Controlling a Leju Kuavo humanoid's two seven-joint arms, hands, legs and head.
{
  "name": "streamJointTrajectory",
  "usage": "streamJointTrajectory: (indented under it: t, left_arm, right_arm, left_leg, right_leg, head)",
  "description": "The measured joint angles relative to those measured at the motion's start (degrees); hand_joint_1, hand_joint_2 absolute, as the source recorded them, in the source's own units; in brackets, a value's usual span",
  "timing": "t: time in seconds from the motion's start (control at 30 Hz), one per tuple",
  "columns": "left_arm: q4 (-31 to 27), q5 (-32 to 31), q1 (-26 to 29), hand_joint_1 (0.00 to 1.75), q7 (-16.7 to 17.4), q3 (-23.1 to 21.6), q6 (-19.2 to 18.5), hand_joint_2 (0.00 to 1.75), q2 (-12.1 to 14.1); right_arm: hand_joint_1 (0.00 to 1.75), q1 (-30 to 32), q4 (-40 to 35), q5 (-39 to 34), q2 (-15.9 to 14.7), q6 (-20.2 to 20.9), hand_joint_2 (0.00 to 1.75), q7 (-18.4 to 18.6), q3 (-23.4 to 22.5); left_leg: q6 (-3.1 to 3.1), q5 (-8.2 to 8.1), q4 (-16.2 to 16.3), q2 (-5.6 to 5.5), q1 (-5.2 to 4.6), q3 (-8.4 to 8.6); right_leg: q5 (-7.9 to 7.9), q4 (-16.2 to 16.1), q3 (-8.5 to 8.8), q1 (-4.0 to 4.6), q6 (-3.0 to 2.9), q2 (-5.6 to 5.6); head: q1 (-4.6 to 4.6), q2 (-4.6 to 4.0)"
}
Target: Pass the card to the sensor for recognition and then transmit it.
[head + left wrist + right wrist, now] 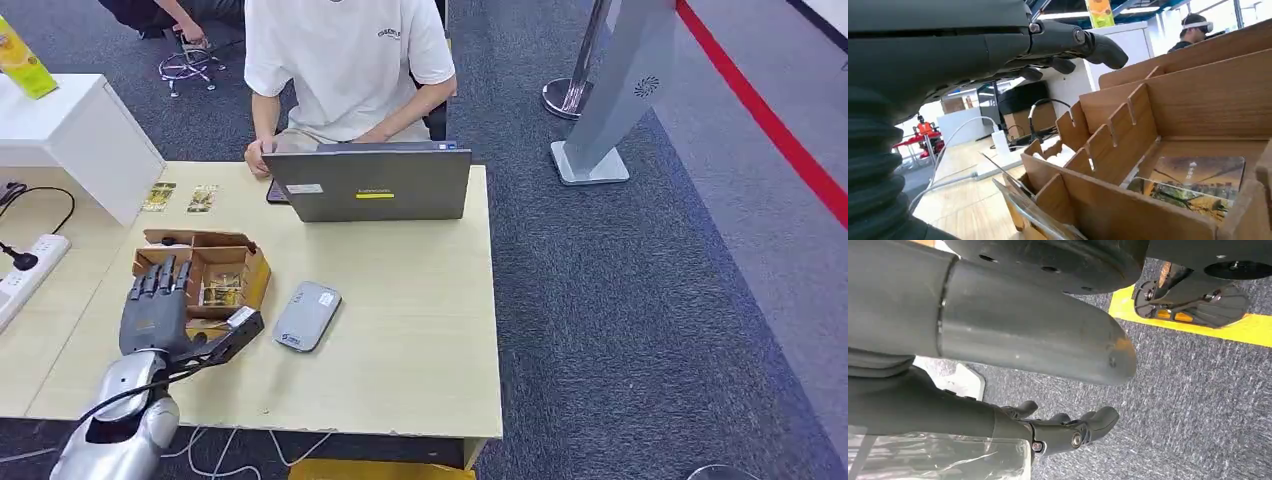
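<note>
An open cardboard box (205, 268) with dividers stands on the wooden table (420, 330) at the left and holds several cards in clear sleeves. One card (1193, 182) lies flat in a compartment, and others (1015, 197) stand in a slot. My left hand (165, 310) hovers at the box's near edge with its fingers (1083, 42) stretched over the compartments and its thumb pointing right; I see nothing held. The grey sensor pad (306, 316) lies just right of the thumb. My right hand (1063, 427) hangs over the carpet, fingers loosely bent, holding nothing.
A person in a white shirt (345, 60) sits behind a grey laptop (370, 182) at the table's far edge. Two loose cards (180, 198) lie far left. A white cabinet (70, 130) and a power strip (25, 270) stand at the left. Carpet lies to the right.
</note>
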Motion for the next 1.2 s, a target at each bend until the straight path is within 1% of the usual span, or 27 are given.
streamJointTrajectory:
  t: [0.4, 0.43, 0.47, 0.7, 1.2]
  left_arm:
    - [0.9, 0.0, -0.34, 0.0, -0.04, -0.79, 0.28, 1.75, -0.63]
    - [0.9, 0.0, -0.34, 0.38, -0.09, -0.79, 0.28, 1.75, -0.63]
    - [0.9, 0.0, -0.34, 1.75, -0.13, -0.79, 0.31, 1.75, -0.63]
    - [0.9, 0.79, -0.06, 1.75, -1.11, -0.79, 1.33, 1.75, -0.63]
    - [0.55, 1.84, 0.46, 1.75, -1.97, -0.79, 1.99, 1.75, -0.35]
  right_arm:
    - [0.0, 0.0, 0.0, 0.0, 0.0, -0.07, 0.0, -0.2, 0.0]
    - [0.0, 0.01, 0.0, 0.0, 0.0, -0.09, 0.0, -0.24, 0.0]
    - [0.0, 0.0, 0.0, 0.0, 0.0, -0.09, 0.0, -0.24, 0.0]
    - [0.0, 0.0, 0.0, 0.0, 0.0, -0.07, 0.0, -0.33, 0.0]
    - [0.0, 0.0, 0.0, 0.0, 0.0, -0.07, 0.0, -0.46, 0.0]
  left_leg:
    - [0.0, 0.0, 0.0, 0.0, 0.0, 0.0]
    - [0.0, 0.0, 0.0, 0.0, 0.0, 0.0]
    - [0.0, 0.0, 0.0, 0.0, 0.0, 0.0]
    - [0.0, 0.0, 0.0, 0.0, 0.0, -0.01]
    - [0.0, 0.0, 0.0, -0.01, 0.0, 0.0]
  right_leg:
    - [0.0, 0.0, 0.01, 0.0, 0.0, 0.0]
    - [0.0, 0.0, 0.0, 0.0, 0.0, 0.0]
    - [0.0, 0.0, 0.01, 0.0, 0.0, 0.0]
    - [0.0, 0.0, 0.01, 0.0, 0.0, 0.0]
    - [0.0, 0.0, 0.02, 0.0, 0.0, -0.01]
  head:
    - [0.0, 0.0]
    - [0.0, 0.0]
    - [0.0, 0.0]
    - [0.0, 0.0]
    - [0.0, 0.0]
